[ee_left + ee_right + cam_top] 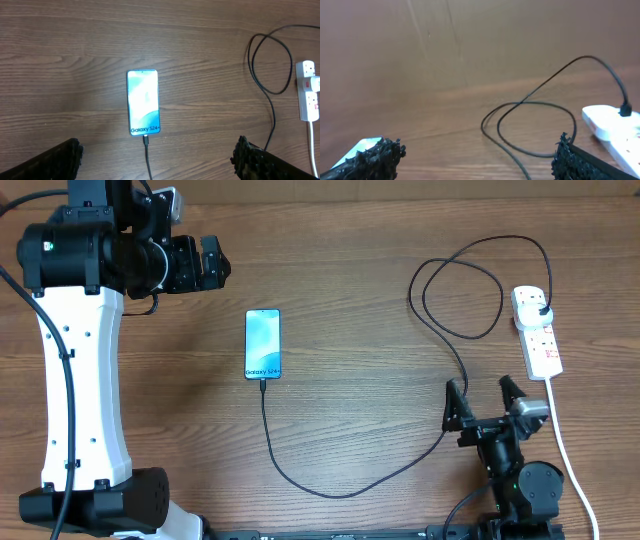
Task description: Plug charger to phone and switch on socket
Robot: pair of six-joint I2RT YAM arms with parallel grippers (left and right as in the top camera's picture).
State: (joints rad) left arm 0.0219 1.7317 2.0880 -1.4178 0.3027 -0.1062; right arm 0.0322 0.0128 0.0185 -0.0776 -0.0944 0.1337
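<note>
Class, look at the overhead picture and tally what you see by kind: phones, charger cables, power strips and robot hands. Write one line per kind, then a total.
Phones: 1, the phone
Charger cables: 1, the black cable
Power strips: 1, the white power strip
Robot hands: 2, the left hand and the right hand
Total: 5

"Galaxy S24+" reads in black along the lower end of the phone screen, sharpest from the left wrist. The red markings on the socket are too small to read.
</note>
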